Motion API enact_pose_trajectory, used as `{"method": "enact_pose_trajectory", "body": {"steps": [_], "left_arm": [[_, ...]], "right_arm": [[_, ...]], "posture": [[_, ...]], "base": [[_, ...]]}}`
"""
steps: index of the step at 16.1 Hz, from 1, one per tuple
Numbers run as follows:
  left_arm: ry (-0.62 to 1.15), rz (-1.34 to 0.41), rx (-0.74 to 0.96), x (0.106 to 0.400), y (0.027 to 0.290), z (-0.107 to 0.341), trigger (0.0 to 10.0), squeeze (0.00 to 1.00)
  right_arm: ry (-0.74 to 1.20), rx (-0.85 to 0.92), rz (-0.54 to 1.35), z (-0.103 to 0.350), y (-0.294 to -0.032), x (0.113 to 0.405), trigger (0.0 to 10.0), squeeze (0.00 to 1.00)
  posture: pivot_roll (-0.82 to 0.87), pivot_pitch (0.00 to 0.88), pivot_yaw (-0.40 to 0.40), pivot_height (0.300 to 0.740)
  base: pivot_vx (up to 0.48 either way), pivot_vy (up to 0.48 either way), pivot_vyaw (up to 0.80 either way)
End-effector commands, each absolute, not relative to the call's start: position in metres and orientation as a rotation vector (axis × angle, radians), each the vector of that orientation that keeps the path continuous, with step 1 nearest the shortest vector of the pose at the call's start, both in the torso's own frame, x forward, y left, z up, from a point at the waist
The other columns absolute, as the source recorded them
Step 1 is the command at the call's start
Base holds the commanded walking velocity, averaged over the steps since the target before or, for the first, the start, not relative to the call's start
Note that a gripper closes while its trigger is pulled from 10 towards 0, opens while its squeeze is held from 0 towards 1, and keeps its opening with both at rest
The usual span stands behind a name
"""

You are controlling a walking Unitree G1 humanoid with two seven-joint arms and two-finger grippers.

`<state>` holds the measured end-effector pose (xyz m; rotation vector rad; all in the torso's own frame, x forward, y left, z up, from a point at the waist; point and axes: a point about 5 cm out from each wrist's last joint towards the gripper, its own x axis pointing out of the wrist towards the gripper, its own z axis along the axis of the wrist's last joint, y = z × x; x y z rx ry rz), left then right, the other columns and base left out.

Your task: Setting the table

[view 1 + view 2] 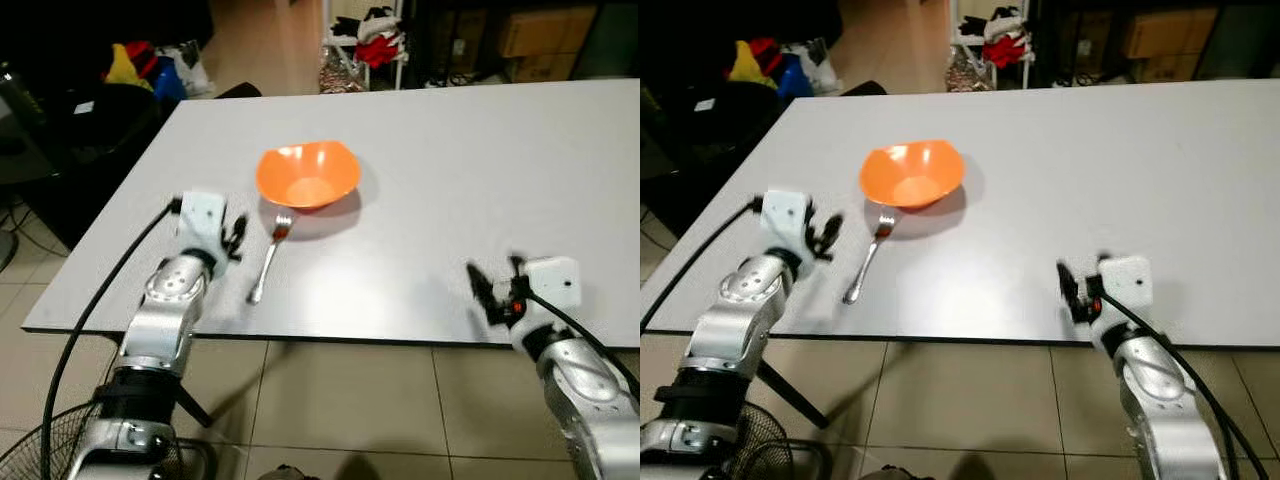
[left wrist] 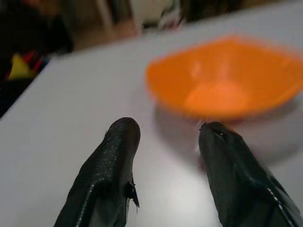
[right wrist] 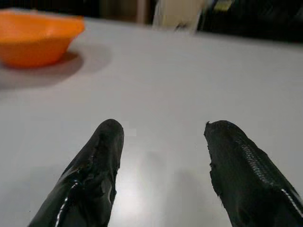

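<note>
— What's laid out?
— An orange bowl (image 1: 308,176), upright and empty, on the white surface (image 1: 480,150).
— And cutlery?
— A silver fork (image 1: 270,257) at the bowl's seven o'clock, tines toward its rim.

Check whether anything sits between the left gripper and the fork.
Nothing visible does. The left gripper hangs open just to the left of the fork, with bare table between them. The orange bowl sits beyond the fork's tines.

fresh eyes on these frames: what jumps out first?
The orange bowl near the middle of the grey table, with a fork lying in front of it, tines toward its rim. Then the two open pincers over the near edge: left pincer beside the fork, right pincer over bare tabletop.
</note>
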<state>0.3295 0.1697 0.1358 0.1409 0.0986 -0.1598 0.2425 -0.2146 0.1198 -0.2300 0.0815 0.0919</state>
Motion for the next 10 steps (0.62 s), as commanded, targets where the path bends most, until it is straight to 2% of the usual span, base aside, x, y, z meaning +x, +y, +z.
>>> {"method": "enact_pose_trajectory", "body": {"steps": [1,4,7,9,10], "left_arm": [[-0.003,-0.172,0.141,0.325,0.169,0.151,10.0,0.00],[-0.082,-0.200,0.152,0.313,0.163,0.159,10.0,0.00],[-0.127,-0.193,0.128,0.296,0.158,0.165,10.0,0.00],[-0.109,-0.215,0.106,0.291,0.148,0.166,10.0,0.00],[-0.081,-0.213,0.106,0.285,0.146,0.163,10.0,0.00]], "right_arm": [[-0.014,-0.363,0.069,0.124,-0.210,0.247,10.0,0.00],[-0.121,-0.417,-0.007,0.123,-0.216,0.254,10.0,0.00],[-0.186,-0.356,-0.074,0.135,-0.222,0.273,10.0,0.00],[-0.211,-0.133,0.084,0.153,-0.192,0.272,10.0,0.00],[-0.230,-0.158,0.177,0.164,-0.171,0.265,10.0,0.00]], "posture": [[-0.05,0.000,0.140,0.740],[-0.05,0.000,0.133,0.740],[-0.04,0.000,0.125,0.740],[-0.02,0.000,0.112,0.740],[-0.01,0.000,0.108,0.740]], "base": [[0.000,0.000,0.00],[0.000,0.000,0.00],[0.000,0.000,0.00],[0.000,0.000,0.00],[0.000,0.000,0.00]]}}
